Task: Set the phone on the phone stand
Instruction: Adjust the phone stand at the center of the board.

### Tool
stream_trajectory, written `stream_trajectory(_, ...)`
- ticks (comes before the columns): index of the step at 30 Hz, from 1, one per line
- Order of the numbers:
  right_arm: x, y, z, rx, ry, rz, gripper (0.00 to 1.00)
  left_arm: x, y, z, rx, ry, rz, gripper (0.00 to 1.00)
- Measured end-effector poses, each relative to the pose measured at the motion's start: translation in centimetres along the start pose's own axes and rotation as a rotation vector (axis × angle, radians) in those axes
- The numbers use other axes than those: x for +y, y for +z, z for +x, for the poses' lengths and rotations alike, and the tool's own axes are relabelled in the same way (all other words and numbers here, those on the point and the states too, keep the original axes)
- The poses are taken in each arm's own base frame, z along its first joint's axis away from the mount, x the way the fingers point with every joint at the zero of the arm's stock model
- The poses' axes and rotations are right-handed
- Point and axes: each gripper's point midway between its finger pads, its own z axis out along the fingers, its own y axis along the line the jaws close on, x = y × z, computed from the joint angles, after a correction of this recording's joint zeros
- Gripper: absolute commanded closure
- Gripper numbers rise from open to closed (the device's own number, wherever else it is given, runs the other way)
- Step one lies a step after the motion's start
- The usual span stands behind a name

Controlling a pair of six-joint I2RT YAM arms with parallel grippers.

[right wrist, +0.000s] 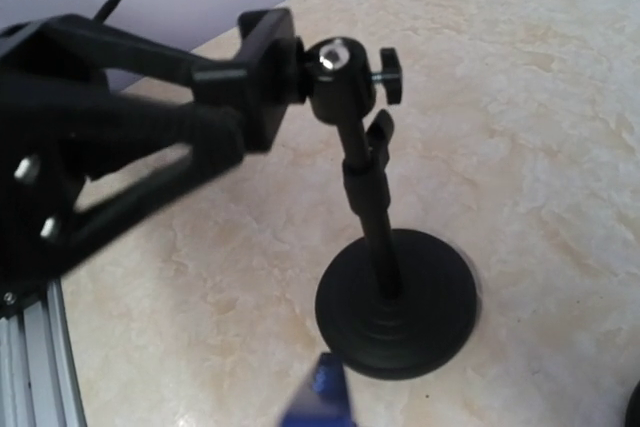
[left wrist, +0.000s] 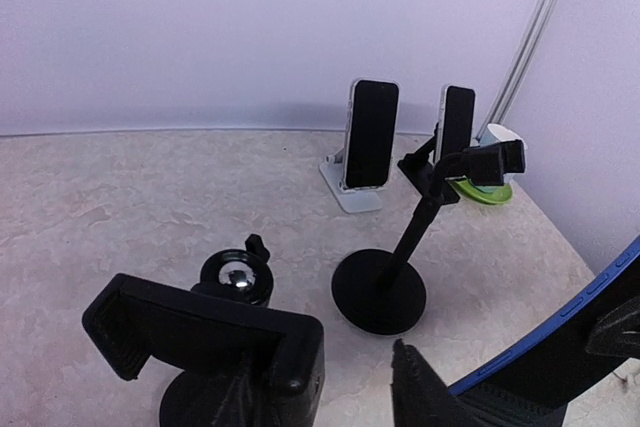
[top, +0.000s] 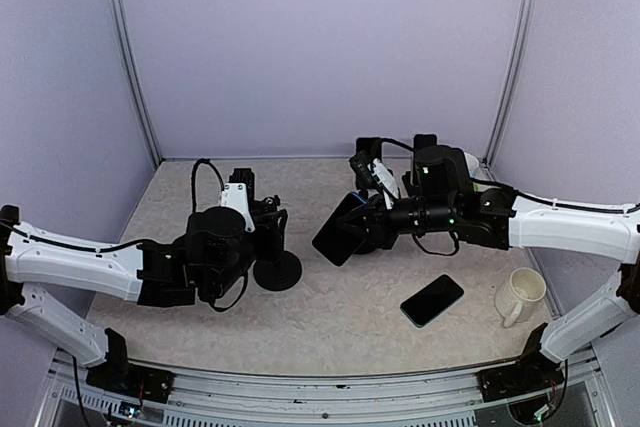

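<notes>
While the right gripper [top: 380, 215] holds the phone [top: 340, 230] tilted in the air, its jaws clenched on 1 edge, the phone stand [top: 277, 272] sits on the surface [top: 330, 332] just to the phone's left, not touching it. The left gripper [top: 262, 225] is at the top of the stand, by the clamp cradle [left wrist: 200, 337] on its ball joint [right wrist: 338, 67]. I cannot tell whether its jaws grasp the cradle or stand released, since they are mostly out of frame. 1 spare phone [top: 432, 299] lies flat near a mug [top: 520, 295]. At the back, another handset [left wrist: 371, 135] leans upright on a white holder [left wrist: 350, 192].
</notes>
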Motion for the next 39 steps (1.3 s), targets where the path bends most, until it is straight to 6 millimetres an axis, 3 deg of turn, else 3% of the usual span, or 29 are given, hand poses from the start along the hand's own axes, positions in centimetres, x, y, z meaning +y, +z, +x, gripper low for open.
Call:
stream_trajectory(7,-0.1,0.0,0.2,0.01,-0.004,0.007,1.0,-1.2,-1.0,-0.5,-0.033,-0.004,-0.022,0.21)
stream_trajectory(10,-0.2,-0.1,0.6,0.035,-0.009,0.011,1.0,-1.3,-1.9,-1.7,-0.059,-0.027,-0.013,0.02)
stream_trajectory(15,0.7,-0.6,-0.7,0.058,-0.06,-0.015,1.0,-1.2,-4.3,-4.2,-0.104,-0.091,0.03,0.01)
stream_trajectory(19,2.2,-1.3,-3.9,0.03,-0.131,-0.073,1.0,-0.2,-5.8,-5.6,-0.119,-0.134,0.033,0.01)
stream_trajectory(23,3.7,-1.4,-5.8,0.036,-0.192,-0.145,1.0,1.8,-6.8,-5.9,-0.117,-0.154,-0.009,0.01)
stream_trajectory(27,4.7,-0.8,-6.3,0.075,-0.23,-0.214,1.0,4.0,-7.5,-5.1,-0.109,-0.147,-0.071,0.01)
stream_trajectory(34,5.5,-0.5,-7.7,0.1,-0.261,-0.268,1.0,9.3,-6.5,-2.8,-0.076,-0.099,-0.139,0.01)
stream_trajectory(37,5.9,-0.6,-8.5,0.09,-0.272,-0.282,1.0,11.9,-5.5,-2.9,-0.069,-0.102,-0.137,0.01)
stream_trajectory(39,6.0,-0.6,-8.8,0.085,-0.278,-0.291,1.0,12.3,-5.0,-3.2,-0.068,-0.099,-0.093,0.02)
